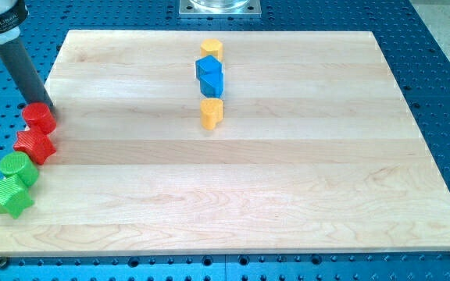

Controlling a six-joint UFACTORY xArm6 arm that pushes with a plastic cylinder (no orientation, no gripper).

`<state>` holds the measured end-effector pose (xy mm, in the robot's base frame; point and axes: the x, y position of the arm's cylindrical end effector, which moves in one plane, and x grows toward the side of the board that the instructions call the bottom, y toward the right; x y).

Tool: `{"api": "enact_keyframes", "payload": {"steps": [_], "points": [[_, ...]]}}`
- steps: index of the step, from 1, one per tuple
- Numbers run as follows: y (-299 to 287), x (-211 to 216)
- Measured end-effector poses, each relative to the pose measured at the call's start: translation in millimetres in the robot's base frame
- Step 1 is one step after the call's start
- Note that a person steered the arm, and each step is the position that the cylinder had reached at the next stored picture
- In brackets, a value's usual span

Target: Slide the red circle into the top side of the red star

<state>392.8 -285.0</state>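
My tip (45,105), a bare rod end effector with nothing to open or grip, touches the red circle (39,117) at its top edge. Circle sits against the top side of the red star (36,145), at the bench (287,179) left edge. Green blocks (12,183) just below; yellow and blue blocks (209,78) close together near top centre.

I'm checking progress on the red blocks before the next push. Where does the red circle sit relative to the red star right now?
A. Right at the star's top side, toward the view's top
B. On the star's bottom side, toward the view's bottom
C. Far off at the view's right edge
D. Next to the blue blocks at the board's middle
A: the red circle sits just above the red star, apparently touching it, with my tip at the circle's upper edge.
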Motion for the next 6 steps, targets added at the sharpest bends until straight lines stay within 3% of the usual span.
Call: {"api": "enact_keyframes", "payload": {"steps": [3, 6], "points": [[0, -17], [-2, 17]]}}
